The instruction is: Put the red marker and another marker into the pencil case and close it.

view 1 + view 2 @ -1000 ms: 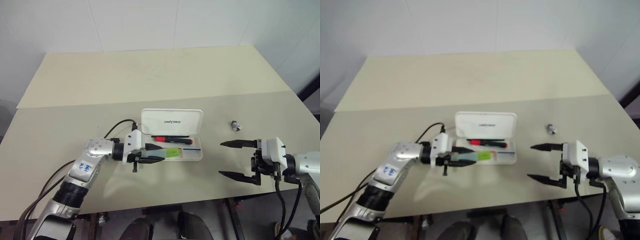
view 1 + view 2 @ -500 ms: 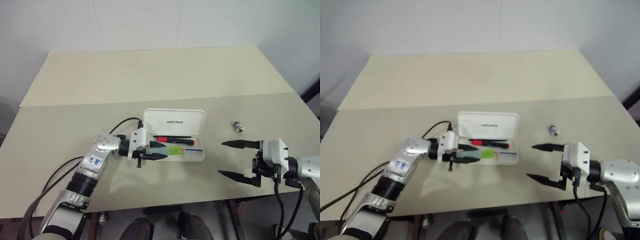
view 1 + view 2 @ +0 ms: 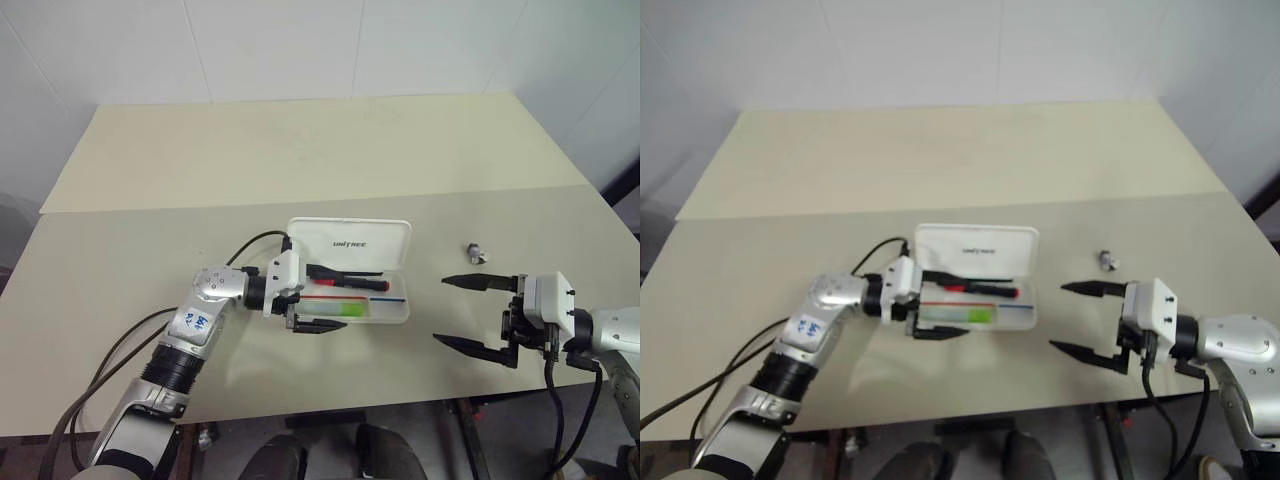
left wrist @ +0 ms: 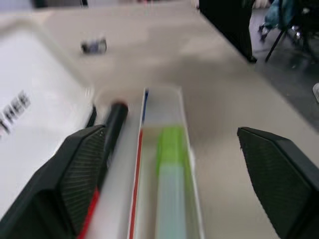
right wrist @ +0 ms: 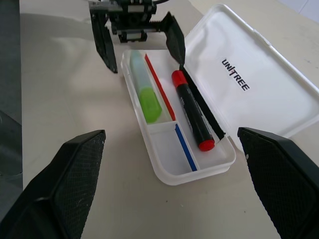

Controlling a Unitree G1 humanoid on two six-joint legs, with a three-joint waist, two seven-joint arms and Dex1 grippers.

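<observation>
- Since both markers lie inside the open pencil case [image 5: 164, 164], the red marker [image 5: 192, 112] in the compartment nearer the lid and the green marker [image 5: 144, 87] in the one nearer the front wall, closing looks like the step left.
- The case's long axis runs in line with the left gripper [image 3: 322, 298], whose fingers straddle its near end, wide apart and holding nothing.
- The lid [image 3: 348, 243] stands open on the far side of that gripper, hinge along the long axis, so the push must come from behind it.
- The right gripper [image 3: 470, 312] hangs well apart beyond the case's other end, fully open and empty; the left is nearer.
- A small metal bit [image 3: 475, 251] lies on the table [image 3: 300, 160] beyond the right gripper.
</observation>
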